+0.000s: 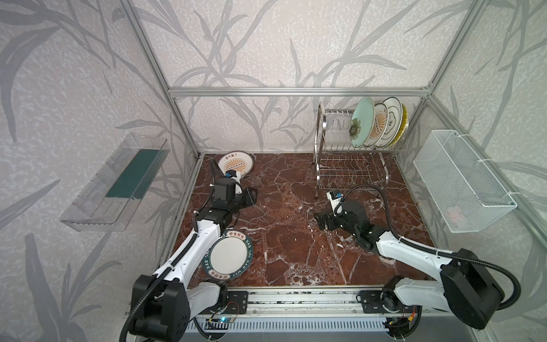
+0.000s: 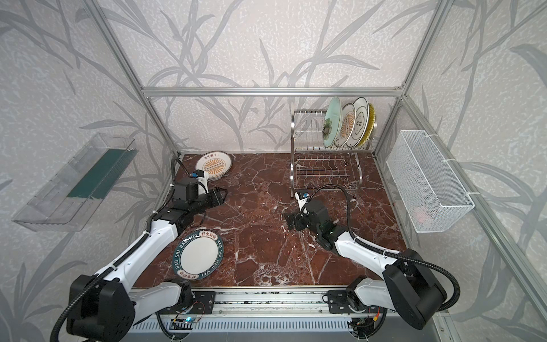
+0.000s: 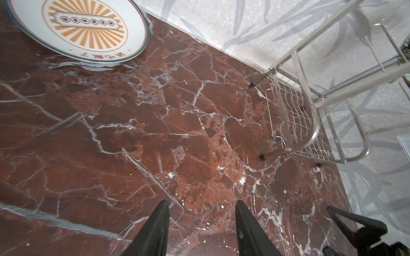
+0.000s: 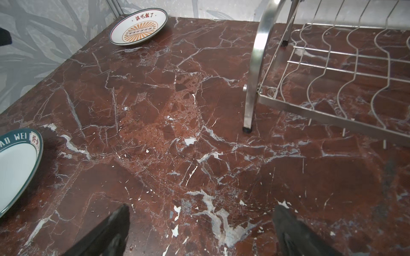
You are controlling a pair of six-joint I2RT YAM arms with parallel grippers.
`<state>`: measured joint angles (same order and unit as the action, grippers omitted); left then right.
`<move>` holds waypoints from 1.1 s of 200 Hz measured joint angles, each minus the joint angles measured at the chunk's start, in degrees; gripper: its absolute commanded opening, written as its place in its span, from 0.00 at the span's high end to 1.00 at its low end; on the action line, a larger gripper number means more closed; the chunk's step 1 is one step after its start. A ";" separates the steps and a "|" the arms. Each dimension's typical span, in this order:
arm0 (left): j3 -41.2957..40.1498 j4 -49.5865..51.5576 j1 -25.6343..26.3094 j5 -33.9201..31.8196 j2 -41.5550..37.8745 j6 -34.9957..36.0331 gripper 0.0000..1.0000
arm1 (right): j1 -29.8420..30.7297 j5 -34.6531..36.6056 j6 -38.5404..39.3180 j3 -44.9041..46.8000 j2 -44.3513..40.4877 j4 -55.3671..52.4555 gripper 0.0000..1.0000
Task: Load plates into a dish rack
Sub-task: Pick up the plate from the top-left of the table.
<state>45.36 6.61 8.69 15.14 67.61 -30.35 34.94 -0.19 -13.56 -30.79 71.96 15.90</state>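
Left gripper [image 3: 202, 202] half open, right gripper [image 4: 202, 207] spread wide, both empty over the table [image 1: 296, 237]. Four plates [image 1: 362, 123] stand in the upper tier of the dish rack [image 1: 324, 127]. Sunburst plate [image 1: 236, 164] lies flat in the far left corner, teal-lettered plate [image 1: 229, 254] beside the left arm.

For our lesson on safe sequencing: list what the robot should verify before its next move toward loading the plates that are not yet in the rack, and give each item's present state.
1. Empty left end effector: ok, open, holding nothing.
2. Empty right end effector: ok, wide open, holding nothing.
3. All plates loaded: not ok, the sunburst plate and the teal plate lie on the table.
4. Free slots in rack: ok, the upper tier is empty beside the green plate.
5. Top of sunburst plate bare: ok, nothing rests on it.
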 measured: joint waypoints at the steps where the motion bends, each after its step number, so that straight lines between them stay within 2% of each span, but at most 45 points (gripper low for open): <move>1: 0.00 -0.13 -0.15 -0.04 0.09 -0.09 0.53 | 0.00 0.02 -0.07 0.11 0.00 0.15 0.01; 44: 0.00 -5.05 -4.72 -1.60 4.17 -1.88 0.53 | 0.00 -0.44 -2.34 2.56 -2.86 0.63 0.01; 91: 1.75 -8.92 -9.79 -2.03 12.02 -4.31 0.53 | 0.00 -0.39 -3.41 4.85 -8.68 0.46 0.01; 154: 9.42 -14.16 -15.26 -2.12 25.29 -8.35 0.53 | 0.00 -0.76 -4.63 6.45 -10.93 0.13 0.01; 220: 18.62 -16.37 -17.16 -1.73 39.08 -12.35 0.53 | 0.00 -0.76 -5.29 7.69 -13.31 -0.76 0.01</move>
<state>63.99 -9.76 -8.47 13.41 106.69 -42.70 34.94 -0.95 -18.85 -23.09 58.65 15.14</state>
